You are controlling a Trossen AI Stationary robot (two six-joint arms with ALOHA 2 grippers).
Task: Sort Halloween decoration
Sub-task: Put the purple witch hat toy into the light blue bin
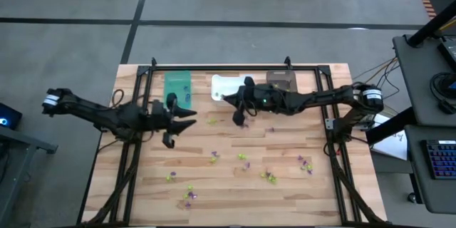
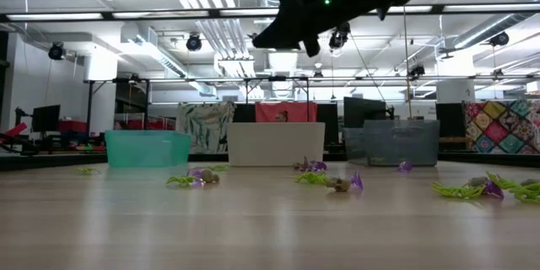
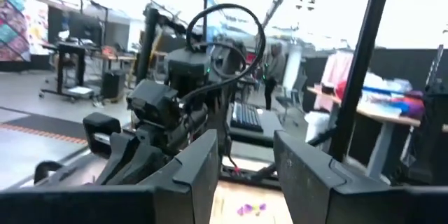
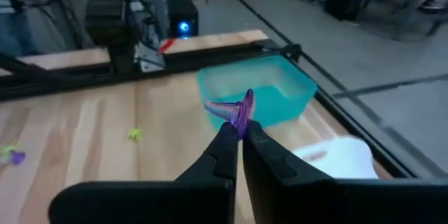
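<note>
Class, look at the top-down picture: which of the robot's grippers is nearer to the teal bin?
Left. The left gripper hovers just in front of the teal bin, jaws open. The right gripper, shut on a purple trinket, sits farther over, in front of the white bin.

Two dark jointed arms, black cables looped along links, white collar near each base, green indicator light on right arm.
</note>
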